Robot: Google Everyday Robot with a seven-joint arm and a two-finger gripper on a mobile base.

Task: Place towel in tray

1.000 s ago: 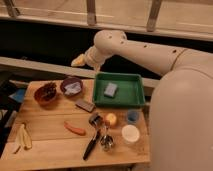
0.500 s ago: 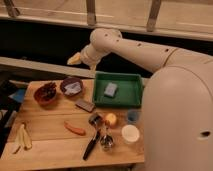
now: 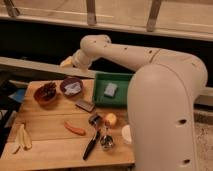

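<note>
A big cream-white robot arm [image 3: 150, 65] fills the right side and bends up and over to the left. Beneath it is a pale wooden table [image 3: 47, 150]. At the table's far right edge sits a green rectangular plastic tray [image 3: 100, 94]. Left of the tray stand two round bowls: a dark purple bowl [image 3: 71, 86] with something pale inside, and beside it a reddish-brown bowl [image 3: 46, 94] with dark contents. Nearer the front lie a long black-handled utensil [image 3: 91, 145], yellow banana-like pieces [image 3: 22, 137] at the left corner and an orange carrot [image 3: 75, 129]. A folded grey-blue towel [image 3: 110, 90] lies inside the tray, flat on its floor. The arm's yellowish hand [image 3: 67, 61] hangs above the table's far edge, over the purple bowl and left of the tray, apart from the towel. It is wide open and holds nothing. A small yellow-orange round fruit [image 3: 110, 119] rests near the table's middle.
</note>
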